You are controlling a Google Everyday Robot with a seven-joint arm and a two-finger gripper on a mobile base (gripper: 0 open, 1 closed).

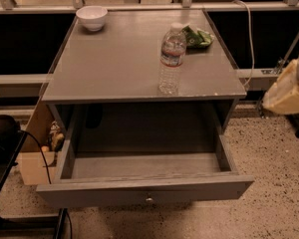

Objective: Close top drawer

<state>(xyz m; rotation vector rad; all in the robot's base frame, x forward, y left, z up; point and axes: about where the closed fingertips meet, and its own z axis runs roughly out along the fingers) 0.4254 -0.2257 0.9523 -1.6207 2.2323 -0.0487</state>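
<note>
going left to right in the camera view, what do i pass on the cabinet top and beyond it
white bowl → water bottle → green packet → gripper, off the cabinet's right side by the picture's edge. The open top drawer spans the whole width, so it is left out.

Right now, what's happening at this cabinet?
Nothing is touching the top drawer; it stands pulled far out and looks empty. The gripper is in view at the right edge, apart from the drawer. A water bottle, bowl and green packet sit on the cabinet top.
</note>
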